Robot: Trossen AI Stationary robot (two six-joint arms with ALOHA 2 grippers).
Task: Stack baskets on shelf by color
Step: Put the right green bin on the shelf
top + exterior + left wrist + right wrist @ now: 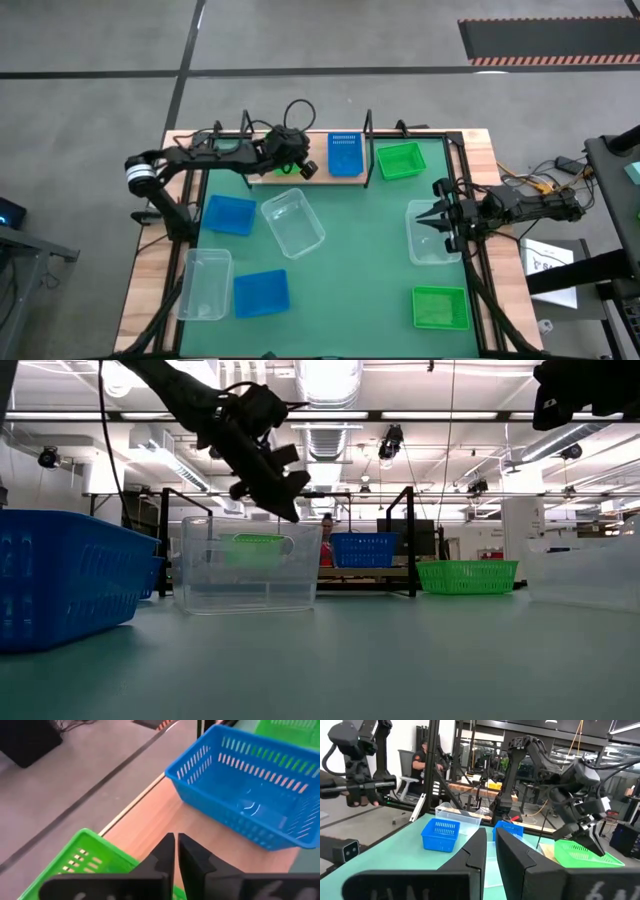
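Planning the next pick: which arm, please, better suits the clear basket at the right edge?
Probably right: the right gripper is beside that clear basket; the left gripper is over the shelf.

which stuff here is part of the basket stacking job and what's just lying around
Job: shelf; blue baskets; green baskets; clear baskets.
Lying about: cables; papers; black floor mat.

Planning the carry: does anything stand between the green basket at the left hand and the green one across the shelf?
Yes: the blue basket stands between the green basket and the other green basket.
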